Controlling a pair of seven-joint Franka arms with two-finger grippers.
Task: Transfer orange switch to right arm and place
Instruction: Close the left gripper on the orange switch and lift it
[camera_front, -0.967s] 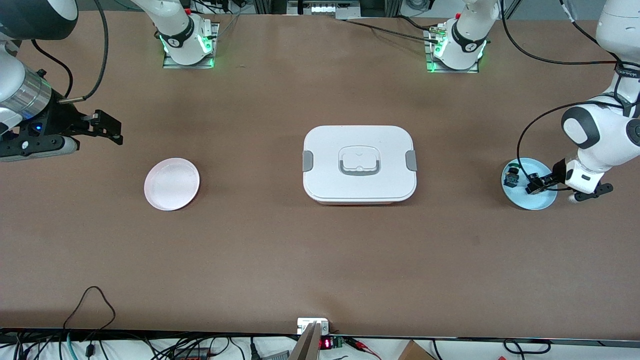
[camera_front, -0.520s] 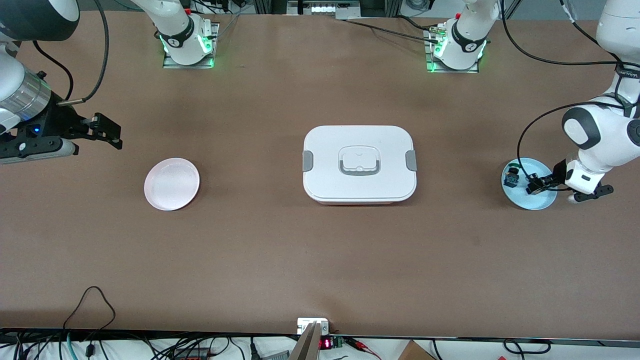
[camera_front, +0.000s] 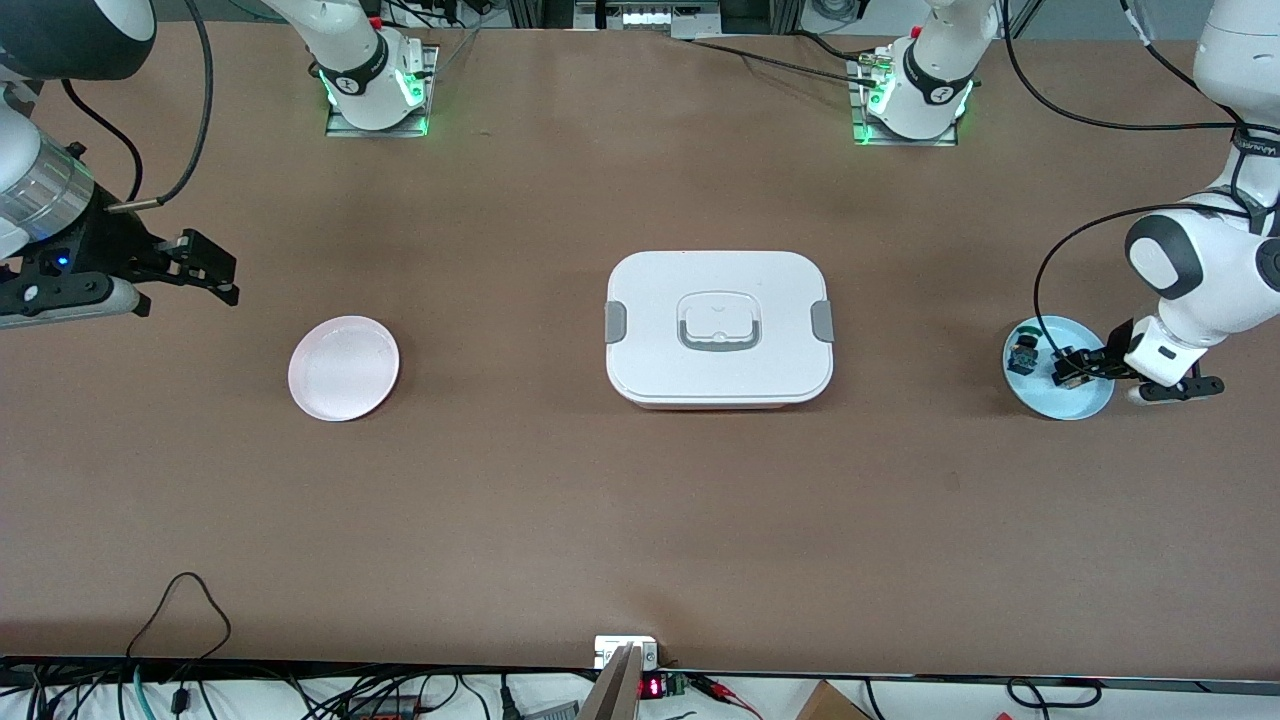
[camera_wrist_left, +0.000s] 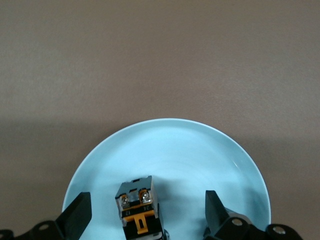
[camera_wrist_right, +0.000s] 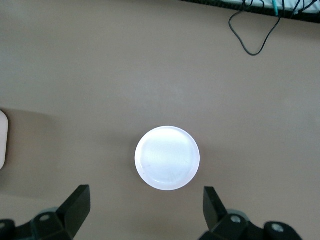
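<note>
The orange switch (camera_wrist_left: 139, 207), a tiny black block with orange details, lies on the light blue plate (camera_front: 1086, 402) at the left arm's end of the table. My left gripper (camera_front: 1072, 366) hangs low over that plate, open, one finger on each side of the switch and touching nothing; the left wrist view shows the gap on both sides. My right gripper (camera_front: 210, 268) hovers open and empty over the table near the right arm's end, beside the pale pink plate (camera_front: 343, 367). The right wrist view looks down on that plate (camera_wrist_right: 167, 157).
A white lidded box (camera_front: 718, 325) with grey clips sits mid-table between the two plates. A second small black part with a green and blue top (camera_front: 1022, 352) lies on the blue plate beside the switch. Cables run along the table edge nearest the front camera.
The left gripper has turned slightly over the blue plate. The right gripper has drifted a little toward the front camera. Both stay open.
</note>
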